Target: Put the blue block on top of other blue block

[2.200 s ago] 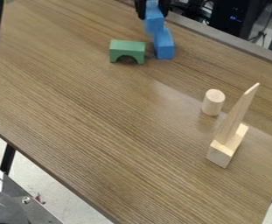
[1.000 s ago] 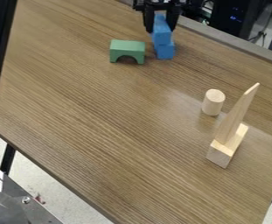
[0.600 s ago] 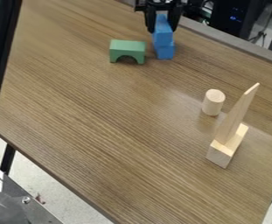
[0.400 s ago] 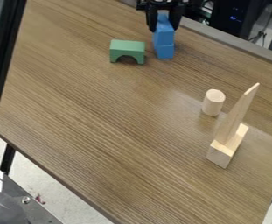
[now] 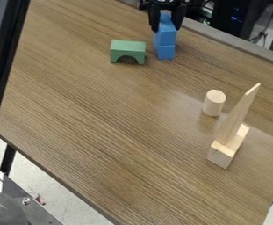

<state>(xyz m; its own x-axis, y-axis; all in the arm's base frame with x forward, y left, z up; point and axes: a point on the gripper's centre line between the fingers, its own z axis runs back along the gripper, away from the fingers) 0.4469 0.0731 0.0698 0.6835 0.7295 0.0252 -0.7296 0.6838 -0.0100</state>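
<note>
Your largest thing is the wood-grain table (image 5: pixel 103 110), running across most of the view, with a dark upright frame (image 5: pixel 3 66) along the left edge. Your black gripper (image 5: pixel 167 29) hangs at the top, right of centre, over the table's far side, its jaws clamped on the two sides of the upper blue block (image 5: pixel 165 37). Toward the lower right you have a pointed pale wooden piece (image 5: pixel 237 116) leaning up from a pale wooden base (image 5: pixel 222 154). Next come your two blue blocks: the upper one is upright directly above the lower blue block (image 5: pixel 166 52), their edges meeting in this view, and the lower one stands on the table. Just beside them, on the left of the picture, sits the green arch (image 5: pixel 127 46), opening toward you. Smallest is the pale wooden cylinder (image 5: pixel 214 103), standing upright near the pointed piece, on its upper-left side.
</note>
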